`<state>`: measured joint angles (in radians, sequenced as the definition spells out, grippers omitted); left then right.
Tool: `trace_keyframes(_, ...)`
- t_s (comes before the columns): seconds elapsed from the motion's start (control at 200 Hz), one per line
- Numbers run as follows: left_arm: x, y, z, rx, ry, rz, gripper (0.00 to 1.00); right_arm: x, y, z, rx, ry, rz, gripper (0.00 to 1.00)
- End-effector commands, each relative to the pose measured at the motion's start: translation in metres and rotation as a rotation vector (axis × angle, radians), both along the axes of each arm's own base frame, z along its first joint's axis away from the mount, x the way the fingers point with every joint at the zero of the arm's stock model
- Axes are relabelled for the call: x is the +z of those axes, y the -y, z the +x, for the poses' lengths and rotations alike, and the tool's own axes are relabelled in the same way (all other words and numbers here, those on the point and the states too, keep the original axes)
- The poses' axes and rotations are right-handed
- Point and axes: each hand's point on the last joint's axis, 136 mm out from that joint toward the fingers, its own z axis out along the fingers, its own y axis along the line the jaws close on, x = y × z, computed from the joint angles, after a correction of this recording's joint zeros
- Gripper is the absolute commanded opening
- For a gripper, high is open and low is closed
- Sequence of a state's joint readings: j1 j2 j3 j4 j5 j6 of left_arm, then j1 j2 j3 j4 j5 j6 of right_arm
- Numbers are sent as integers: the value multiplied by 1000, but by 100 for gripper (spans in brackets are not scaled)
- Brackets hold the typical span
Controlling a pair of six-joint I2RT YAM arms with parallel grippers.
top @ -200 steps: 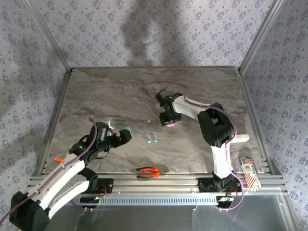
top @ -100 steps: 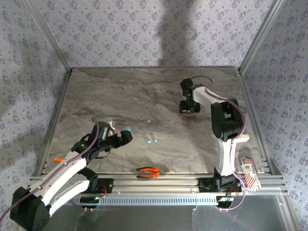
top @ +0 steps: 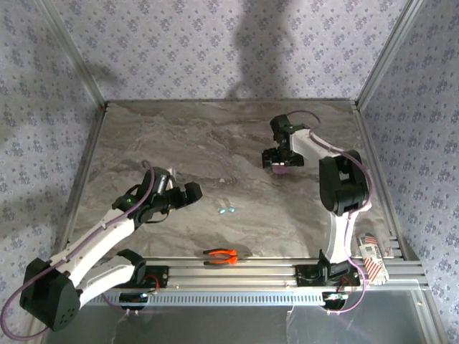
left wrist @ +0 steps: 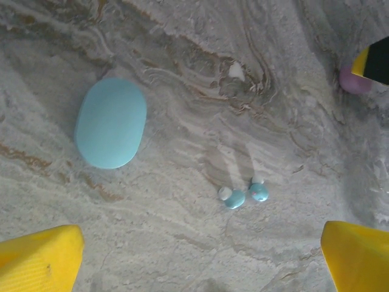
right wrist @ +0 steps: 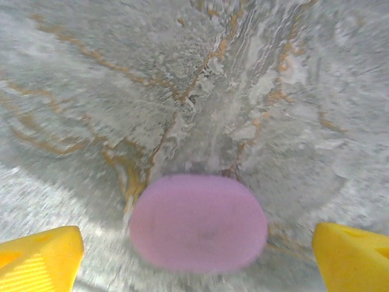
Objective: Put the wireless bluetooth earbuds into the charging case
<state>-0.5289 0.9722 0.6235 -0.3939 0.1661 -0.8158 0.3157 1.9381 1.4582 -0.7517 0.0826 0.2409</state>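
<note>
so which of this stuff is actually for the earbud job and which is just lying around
For the job: teal earbuds, teal case, purple case.
Lying about: orange pliers, white packet.

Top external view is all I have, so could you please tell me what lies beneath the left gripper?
Observer: The left wrist camera shows a teal case lying flat on the table, looking shut, untouched by the open left gripper.
Operator: Thank you. What lies nearest to it?
Observer: Two teal earbuds, side by side, apart from the case, each with a white tip.
Operator: And is the right arm gripping anything?
Observer: No. The right gripper is open; a pink case lies between its fingers with a gap on each side.
</note>
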Motion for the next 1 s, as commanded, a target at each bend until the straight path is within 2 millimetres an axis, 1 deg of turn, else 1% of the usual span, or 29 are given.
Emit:
trace_keyframes(0.0, 15, 0, 11, 0, 28, 27, 100, 38, 3, -9, -21, 80, 33, 100)
trace_keyframes(0.1, 21, 1, 18, 7, 34, 40, 100, 57, -1, -19, -26, 127, 86, 100)
trace_keyframes(0.21, 30, 1, 25, 14, 48, 54, 100, 78, -15, -36, -1, 176, 165, 100)
trace_keyframes(0.34, 36, -2, 34, 23, 56, 86, 100, 90, -35, -63, 59, 193, 270, 100)
trace_keyframes(0.37, 37, -3, 36, 26, 57, 91, 100, 98, -40, -64, 73, 214, 293, 100)
trace_keyframes(0.38, 37, -3, 37, 25, 56, 94, 100, 90, -39, -70, 76, 194, 289, 100)
trace_keyframes(0.41, 37, -4, 39, 28, 53, 99, 100, 90, -42, -74, 83, 194, 302, 100)
trace_keyframes(0.475, 39, -4, 45, 35, 54, 102, 100, 97, -52, -73, 102, 218, 358, 100)
trace_keyframes(0.57, 41, -3, 50, 39, 57, 101, 100, 103, -53, -66, 96, 223, 379, 100)
trace_keyframes(0.585, 42, -2, 51, 38, 57, 99, 100, 105, -55, -61, 98, 242, 393, 100)
trace_keyframes(0.6, 42, -2, 51, 38, 58, 98, 100, 107, -55, -60, 100, 244, 404, 100)
trace_keyframes(0.63, 42, -1, 53, 40, 57, 97, 100, 107, -56, -59, 101, 240, 433, 100)
trace_keyframes(0.72, 42, -1, 54, 42, 51, 96, 100, 106, -50, -57, 73, 247, 469, 100)
trace_keyframes(0.79, 41, 0, 54, 40, 51, 97, 100, 105, -50, -57, 68, 252, 496, 100)
trace_keyframes(0.994, 33, -1, 53, 27, 16, 108, 100, 107, -55, -60, 83, 251, 518, 100)
